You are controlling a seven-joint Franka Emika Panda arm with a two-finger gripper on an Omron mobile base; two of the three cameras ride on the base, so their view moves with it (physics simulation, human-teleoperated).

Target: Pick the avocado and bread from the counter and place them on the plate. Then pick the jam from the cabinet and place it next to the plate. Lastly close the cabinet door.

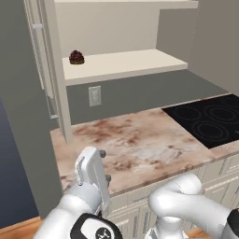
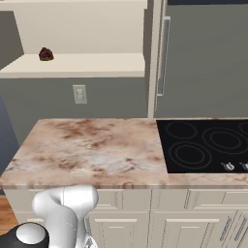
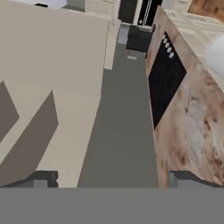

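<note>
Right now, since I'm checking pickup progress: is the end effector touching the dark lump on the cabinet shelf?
Apart. The left base view shows the end effector low over the counter, with the lump far above on the shelf.

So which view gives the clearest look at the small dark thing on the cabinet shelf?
The left base view: the dark jar-like lump sits larger there, on the open cabinet's lower shelf. The right base view shows it smaller, farther off. In the hand view I cannot make it out.

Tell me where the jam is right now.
The jam sits on the open cabinet's lower shelf, near its left end, above the wall outlet and the counter.
</note>
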